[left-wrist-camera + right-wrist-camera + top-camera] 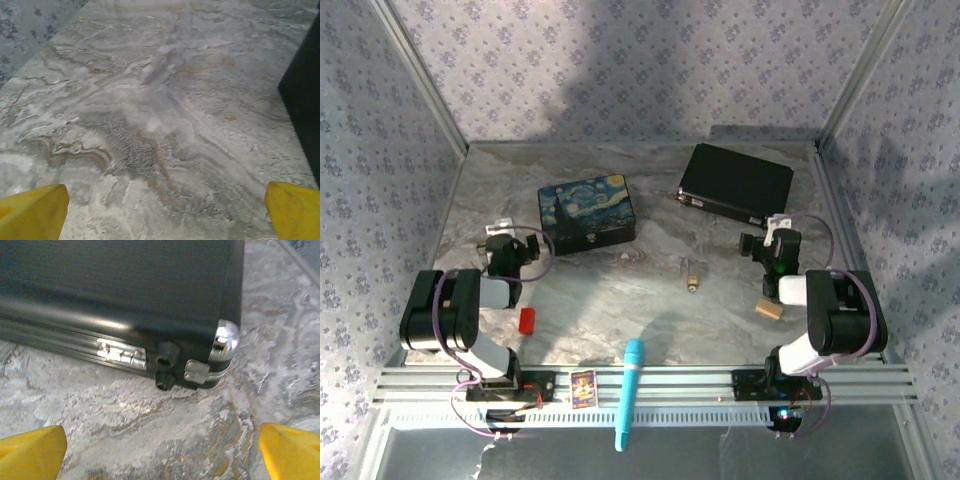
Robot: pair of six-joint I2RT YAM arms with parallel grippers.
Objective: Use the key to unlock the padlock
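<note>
The tiny padlock (692, 284) lies mid-counter (620, 300), at 8 o'clock from the right pincer (161, 452). It looks hard, light and slippery, so pinch its 2 brass sides. The left pincer (165, 212) and right pincer are both wide, holding nothing.

Top cam looks down over the whole table (620, 300) from behind. Wrist cams sit low: right faces the black case (125, 290), left maybe the tin (305, 100).

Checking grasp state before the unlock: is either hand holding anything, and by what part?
Nothing held: the left hand and right hand are both open and empty; the padlock lies loose on the table.
</note>
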